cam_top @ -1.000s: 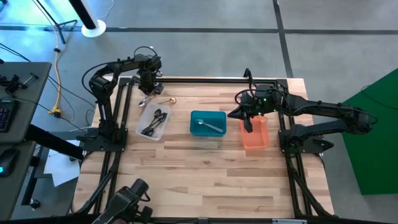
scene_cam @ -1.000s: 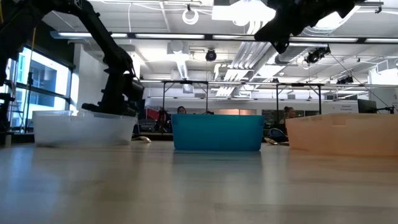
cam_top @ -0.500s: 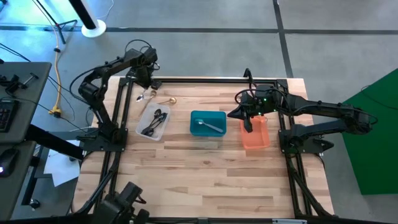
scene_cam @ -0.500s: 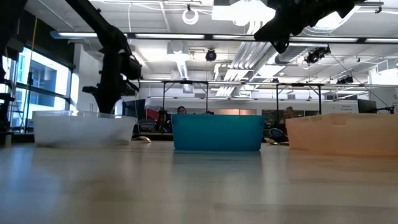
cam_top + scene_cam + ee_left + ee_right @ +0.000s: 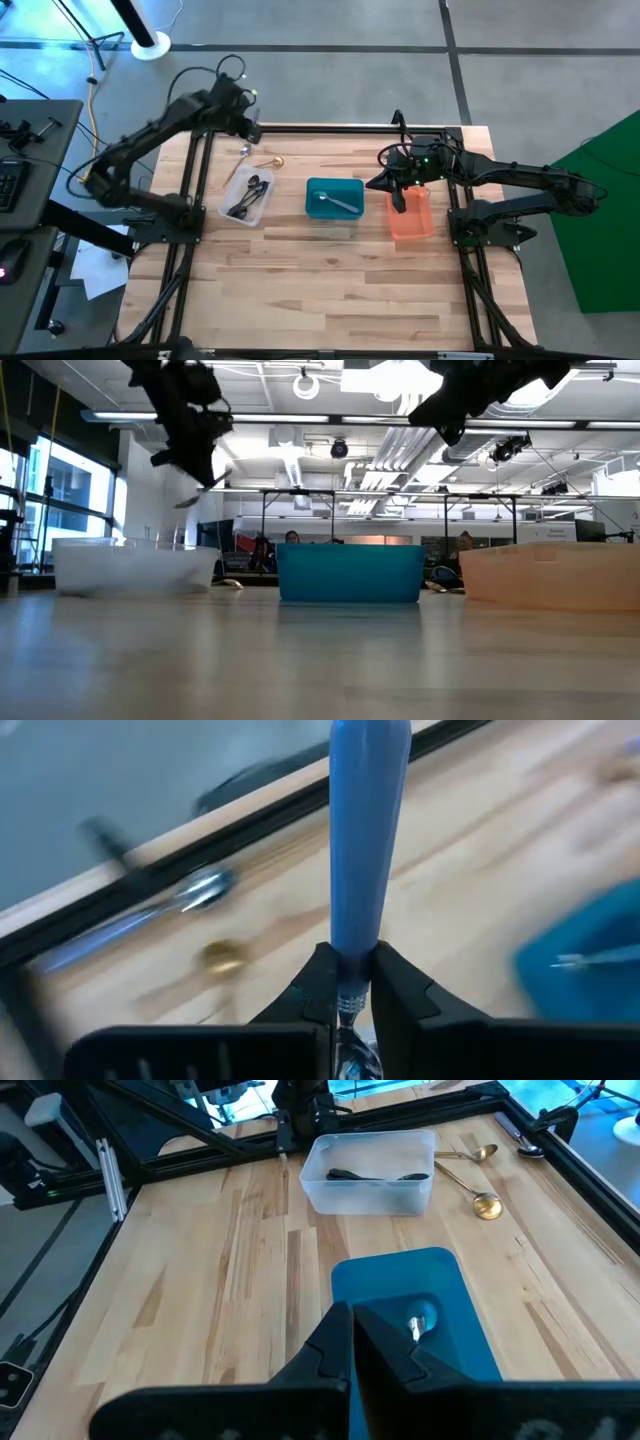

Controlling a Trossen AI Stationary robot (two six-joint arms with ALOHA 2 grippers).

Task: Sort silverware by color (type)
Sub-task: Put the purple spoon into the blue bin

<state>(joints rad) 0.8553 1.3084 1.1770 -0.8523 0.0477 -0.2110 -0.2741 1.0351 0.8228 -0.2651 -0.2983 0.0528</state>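
Observation:
My left gripper (image 5: 244,128) is raised over the table's far left corner, shut on a shiny silver utensil (image 5: 368,820) that hangs below it (image 5: 190,497). A gold spoon (image 5: 270,162) lies on the table beside the clear bin (image 5: 247,195), which holds dark utensils (image 5: 375,1176). Another spoon (image 5: 203,890) lies by the far rail. The teal bin (image 5: 334,200) holds a silver utensil (image 5: 418,1323). My right gripper (image 5: 398,196) hovers shut between the teal bin and the orange bin (image 5: 411,218), touching nothing. My left gripper pinches the silver utensil's handle at one end (image 5: 346,952) between its two fingers (image 5: 322,990). The utensil lies across the fingertips, sticking out on both sides. It is lifted clear of the table and slants downward below the gripper (image 5: 200,455).
The three bins stand in a row across the middle of the wooden table (image 5: 330,290). A dark rail (image 5: 330,127) runs along the far edge. Bare wood lies on the near half. People and workbenches show in the room behind.
My left gripper has risen from table height at the far left, shifting slightly toward the far edge, and has carried the silver utensil up with it. The utensil lay on the table by the clear bin and now hangs clear.

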